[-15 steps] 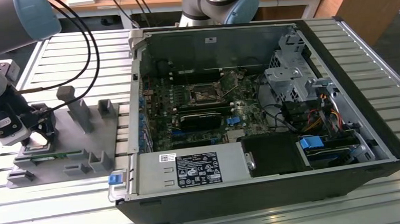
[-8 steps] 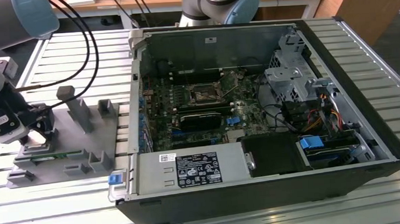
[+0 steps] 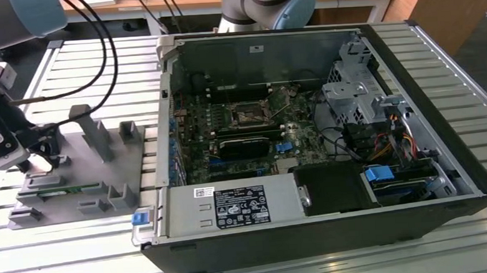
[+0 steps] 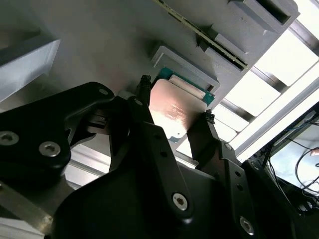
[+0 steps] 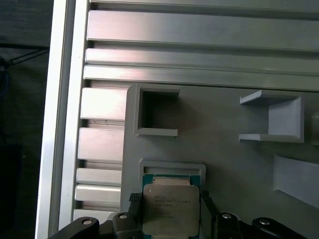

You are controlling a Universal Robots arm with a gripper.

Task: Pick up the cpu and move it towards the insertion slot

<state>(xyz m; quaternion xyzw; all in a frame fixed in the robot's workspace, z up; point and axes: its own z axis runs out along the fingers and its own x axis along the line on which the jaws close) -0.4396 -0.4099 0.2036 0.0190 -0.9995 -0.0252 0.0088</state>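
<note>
The cpu (image 5: 169,209) (image 4: 174,112), a silvery square chip with a green rim, lies between the two black fingers of my gripper (image 5: 170,199) (image 4: 175,99), which press its opposite edges. It hangs at its shallow recess in the grey plastic tray (image 5: 224,164) (image 3: 88,182); I cannot tell whether it still rests there. In the exterior view the gripper (image 3: 40,163) is at the tray's left end, far from the insertion slot (image 3: 249,114), a small square socket on the motherboard inside the open computer case.
The tray carries upright grey posts (image 3: 89,129) and a narrow green memory stick (image 3: 63,191). The open black case (image 3: 443,126) holds cables, a drive cage and a power supply (image 3: 230,209). Black cables trail from my arm across the slatted metal table (image 3: 66,246).
</note>
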